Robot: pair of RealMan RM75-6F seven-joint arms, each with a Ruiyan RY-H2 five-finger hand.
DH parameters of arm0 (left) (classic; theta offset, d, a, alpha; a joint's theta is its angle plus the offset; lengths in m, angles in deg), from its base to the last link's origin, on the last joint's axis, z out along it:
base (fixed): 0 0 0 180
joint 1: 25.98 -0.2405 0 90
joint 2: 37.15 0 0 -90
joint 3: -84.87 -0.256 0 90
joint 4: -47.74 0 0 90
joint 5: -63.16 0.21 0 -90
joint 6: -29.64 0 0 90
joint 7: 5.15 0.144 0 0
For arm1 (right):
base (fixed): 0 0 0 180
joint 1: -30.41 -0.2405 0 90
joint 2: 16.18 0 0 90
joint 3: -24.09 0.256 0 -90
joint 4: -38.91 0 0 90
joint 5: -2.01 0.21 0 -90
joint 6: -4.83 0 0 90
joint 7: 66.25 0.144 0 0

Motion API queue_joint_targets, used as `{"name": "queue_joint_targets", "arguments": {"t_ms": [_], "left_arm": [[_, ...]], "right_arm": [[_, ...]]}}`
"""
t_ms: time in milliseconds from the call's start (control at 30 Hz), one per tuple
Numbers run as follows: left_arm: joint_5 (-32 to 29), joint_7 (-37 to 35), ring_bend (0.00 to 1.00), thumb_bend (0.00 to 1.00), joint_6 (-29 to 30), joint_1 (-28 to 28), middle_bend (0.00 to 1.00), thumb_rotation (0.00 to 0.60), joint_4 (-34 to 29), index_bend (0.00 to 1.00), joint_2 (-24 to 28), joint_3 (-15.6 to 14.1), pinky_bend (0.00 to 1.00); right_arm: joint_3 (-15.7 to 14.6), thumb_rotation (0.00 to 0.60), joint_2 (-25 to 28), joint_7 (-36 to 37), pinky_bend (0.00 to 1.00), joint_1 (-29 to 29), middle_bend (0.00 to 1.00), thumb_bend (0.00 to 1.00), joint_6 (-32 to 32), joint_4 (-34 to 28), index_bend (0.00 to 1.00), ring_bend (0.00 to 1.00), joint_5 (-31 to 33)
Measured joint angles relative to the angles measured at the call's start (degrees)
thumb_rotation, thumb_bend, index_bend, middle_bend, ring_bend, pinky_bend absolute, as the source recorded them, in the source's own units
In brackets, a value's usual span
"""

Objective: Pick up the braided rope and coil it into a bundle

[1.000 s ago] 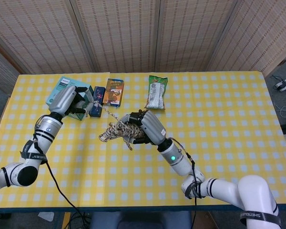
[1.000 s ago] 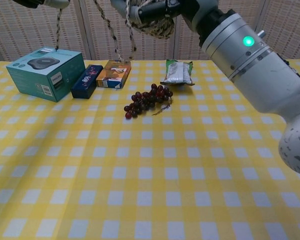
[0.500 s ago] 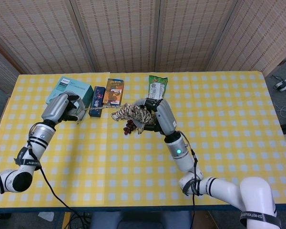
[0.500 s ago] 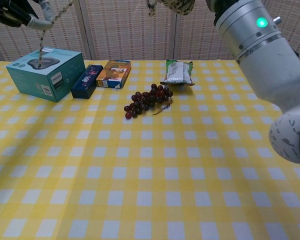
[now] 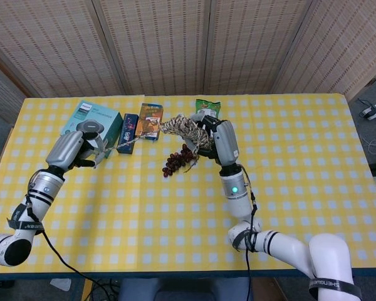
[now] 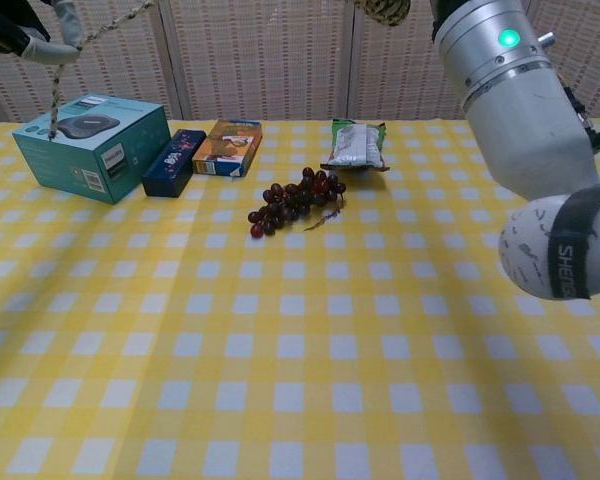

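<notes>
The braided rope is mostly wound into a tan coil (image 5: pixel 180 127), which my right hand (image 5: pixel 217 139) grips, raised above the table. A single strand (image 5: pixel 130 142) stretches from the coil to my left hand (image 5: pixel 80 148), which grips the rope near its end. In the chest view my left hand (image 6: pixel 18 24) is at the top left, the strand (image 6: pixel 110 22) rises to the right, and a short tail (image 6: pixel 54 100) hangs over the teal box. Only the coil's lower edge (image 6: pixel 384 11) shows there, at the top edge, to the left of my right forearm (image 6: pixel 505 85).
A bunch of dark grapes (image 5: pixel 178 160) lies on the yellow checked table (image 5: pixel 288 175) under the coil. Along the back stand a teal box (image 5: pixel 93 117), a small blue box (image 5: pixel 130 125), an orange packet (image 5: pixel 151 119) and a green snack bag (image 6: pixel 355 145).
My right hand has carried the coil up and towards the far side, off the grapes. My left hand has drawn back to the left, stretching the strand between them.
</notes>
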Motion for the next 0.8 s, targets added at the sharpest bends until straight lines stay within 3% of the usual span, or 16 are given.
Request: {"name": "queue_joint_targets", "arguments": {"t_ms": [333,567,800], "left_arm": [[9.4,-1.3,1.00,0.40,3.9,-1.8,1.00,0.600,-4.3,0.76,2.5,0.9,1.00],[16.6,1.6,1.00,0.40,10.0,-2.0,1.00,0.600,-5.9,0.76,1.7,1.9,1.00],[20.6,3.6,1.00,0.40,11.3,-0.9,1.00,0.600,-7.0,0.76,0.7,2.4,1.00]], "right_arm": [[0.6,0.600,-0.3,-6.9,0.74,-1.9,0.66,0.36,-5.0,-0.3,0.83,0.59,2.8],[0.5,0.600,-0.2,-11.4,0.74,-3.0,0.66,0.36,-7.7,-2.7,0.83,0.59,4.3],[1.3,0.600,-0.8,-14.0,0.74,-4.1,0.66,0.36,-9.7,-3.4,0.83,0.59,6.3]]}}
